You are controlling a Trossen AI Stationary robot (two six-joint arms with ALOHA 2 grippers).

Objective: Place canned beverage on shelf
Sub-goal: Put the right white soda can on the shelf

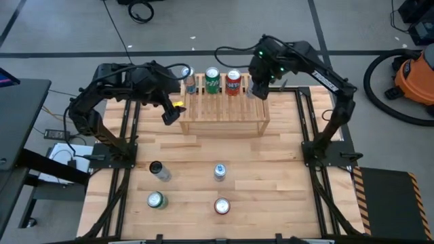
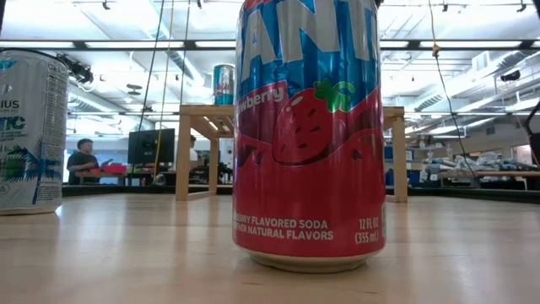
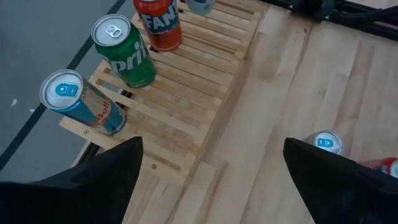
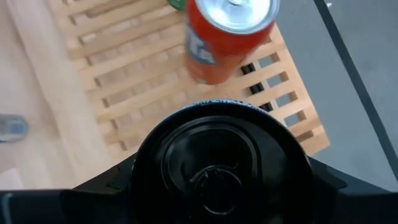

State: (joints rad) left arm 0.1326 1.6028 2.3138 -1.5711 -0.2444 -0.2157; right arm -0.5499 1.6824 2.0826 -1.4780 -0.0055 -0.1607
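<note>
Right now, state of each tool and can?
left tool, open, empty, near shelf's left end
right tool, shut on black can
black can, gripped upright above shelf's right end
blue can, upright on shelf
green can, upright on shelf
red Fanta can, upright on shelf
strawberry soda can, upright on table
</note>
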